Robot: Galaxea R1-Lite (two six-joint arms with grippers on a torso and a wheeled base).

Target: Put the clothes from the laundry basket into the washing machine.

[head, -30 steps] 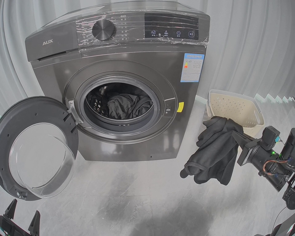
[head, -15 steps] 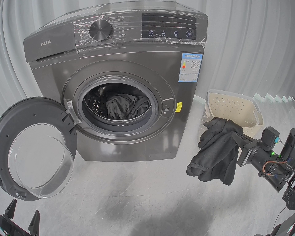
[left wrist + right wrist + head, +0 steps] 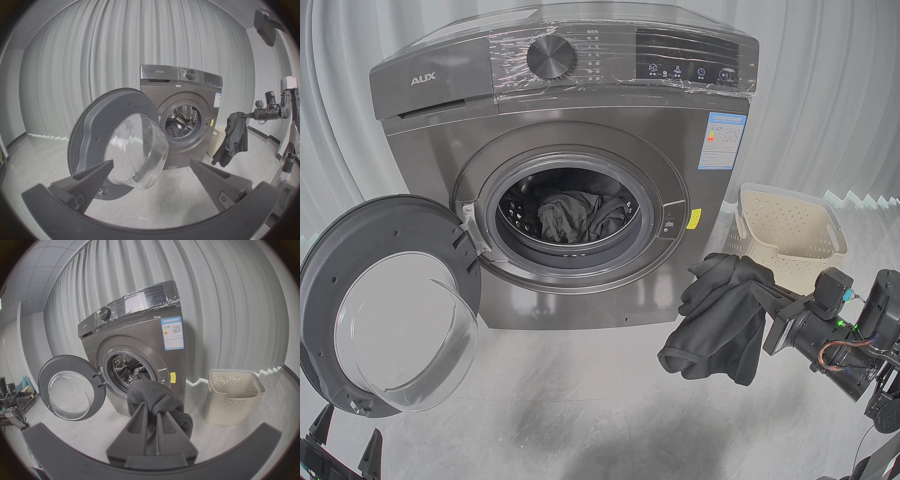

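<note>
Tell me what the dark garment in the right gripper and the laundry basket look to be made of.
The dark garment: soft knit or mesh-like fabric, matte; it drapes in limp folds from the right gripper, and fine texture shows in the right wrist view. The laundry basket: likely rigid moulded plastic, cream, slight sheen; its walls hold shape and carry rows of holes.

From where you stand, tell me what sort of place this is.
Likely a staged laundry corner: a washing machine with its door open, a laundry basket beside it, pleated white curtains behind.
</note>
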